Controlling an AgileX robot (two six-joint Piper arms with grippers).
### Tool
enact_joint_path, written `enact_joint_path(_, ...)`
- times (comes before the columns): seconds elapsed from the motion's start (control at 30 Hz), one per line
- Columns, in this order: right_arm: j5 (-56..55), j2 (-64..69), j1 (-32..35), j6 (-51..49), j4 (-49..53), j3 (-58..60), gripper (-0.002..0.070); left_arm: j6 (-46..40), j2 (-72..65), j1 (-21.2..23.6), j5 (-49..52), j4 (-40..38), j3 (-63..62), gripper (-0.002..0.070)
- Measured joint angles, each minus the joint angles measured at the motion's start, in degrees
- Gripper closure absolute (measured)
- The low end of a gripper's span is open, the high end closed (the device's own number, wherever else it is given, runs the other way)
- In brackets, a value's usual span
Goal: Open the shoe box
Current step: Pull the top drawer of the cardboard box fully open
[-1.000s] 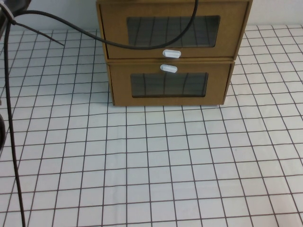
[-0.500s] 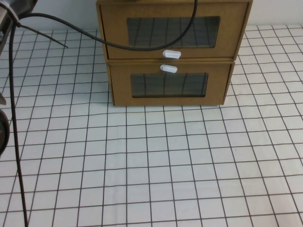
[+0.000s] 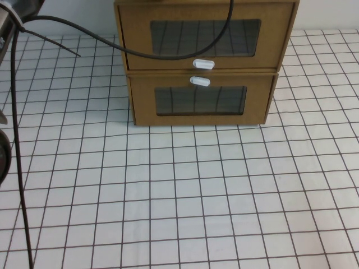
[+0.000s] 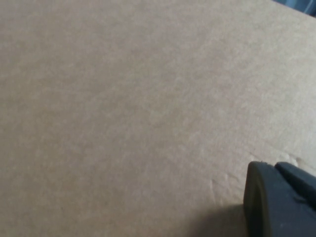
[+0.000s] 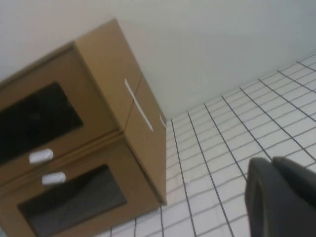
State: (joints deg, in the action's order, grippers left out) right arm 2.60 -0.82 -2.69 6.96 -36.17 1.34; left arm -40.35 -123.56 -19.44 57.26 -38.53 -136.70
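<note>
Shoe box (image 3: 206, 39) at the far middle of the gridded table (image 3: 196, 196), stacked flush on a twin box (image 3: 202, 106), each front with a dark window and a white handle: upper handle (image 3: 203, 63) just above lower handle (image 3: 199, 81). Both fronts shut, so nothing of the task done yet. Left gripper (image 4: 281, 202) out of sight from above, hovering very near a plain cardboard face, probably the top of the stack, though hard to say from so close; whether spread or closed, cannot tell. Right gripper (image 5: 279, 197) pressed together and holding nothing, hanging over the table off the stack's right side, well apart from it. Risks from here: taking the wrong handle, with so little room between the pair; pulling a front with the stack unbraced, likely dragging the light cardboard forward or tipping the upper unit off the lower; bearing down too hard on top, denting the cardboard or pinning the front against its own frame. Also the black cable (image 3: 140, 53) hanging in the air before the high camera, across its view of the upper window, liable to hide the upper handle from above. Closed right jaws to be parted before any grasp; otherwise only a shove at the handle.
</note>
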Motion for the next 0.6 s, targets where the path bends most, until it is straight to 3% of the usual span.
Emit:
enact_joint_path(0.2,0.5,0.0,0.0,0.0,-10.1,0.0,0.0689,0.1,0.0,0.0,0.0,0.0,0.0,0.0678)
enact_joint_path(0.37,15.4,5.8,0.0,0.0,-12.8,-5.1,0.0689,0.3,0.0,0.0,0.0,0.0,0.0,0.0678)
enact_joint_path(0.6,35.7,20.4,0.0,6.2,-7.6,-19.8,0.069,0.3,0.0,0.0,0.0,0.0,0.0,0.0678)
